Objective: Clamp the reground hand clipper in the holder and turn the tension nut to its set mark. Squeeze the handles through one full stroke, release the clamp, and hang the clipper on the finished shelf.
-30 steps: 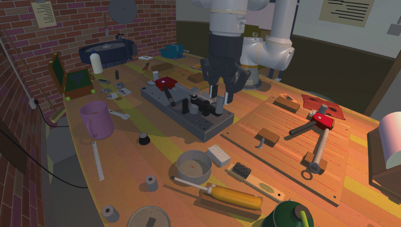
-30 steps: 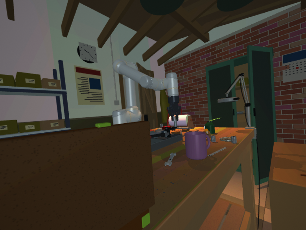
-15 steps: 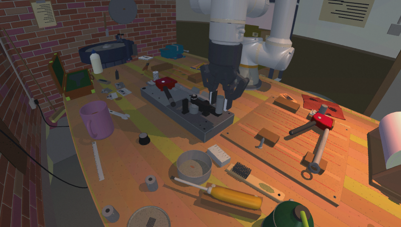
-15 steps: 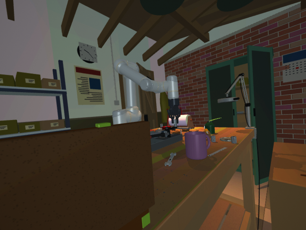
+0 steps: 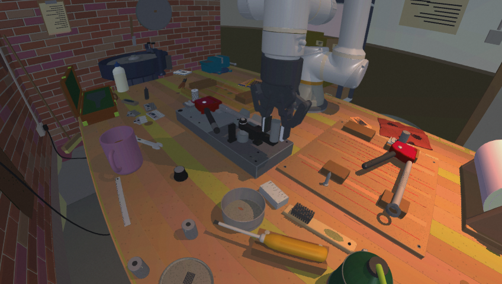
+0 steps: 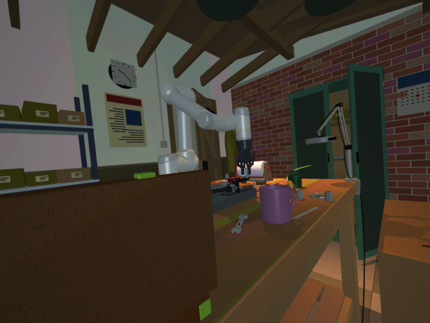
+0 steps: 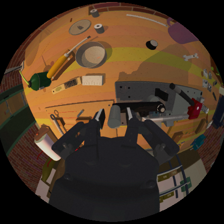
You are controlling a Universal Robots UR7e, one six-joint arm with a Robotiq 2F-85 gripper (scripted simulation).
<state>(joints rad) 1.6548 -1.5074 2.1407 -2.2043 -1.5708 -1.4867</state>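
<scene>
On the grey holder plate (image 5: 232, 135) in the middle of the bench lies the holder's clamp (image 7: 148, 108), black and grey, stretched along the plate. The red hand clipper with a black handle sits at the plate's far end. My gripper (image 5: 273, 132) is open and holds nothing; it stands over the plate's near end with its fingers on either side of an upright grey cylinder (image 7: 114, 118), which the wrist camera shows between them. A second red hand clipper with a long grey handle lies on the wooden board to the right.
Behind the plate stand a round grinder (image 5: 132, 65), a white bottle (image 5: 119, 79) and the brick wall. A purple mug (image 5: 119, 149) stands left of the plate. In front lie a round tin (image 5: 243, 209), a wire brush (image 5: 317, 227) and an orange screwdriver (image 5: 292, 246).
</scene>
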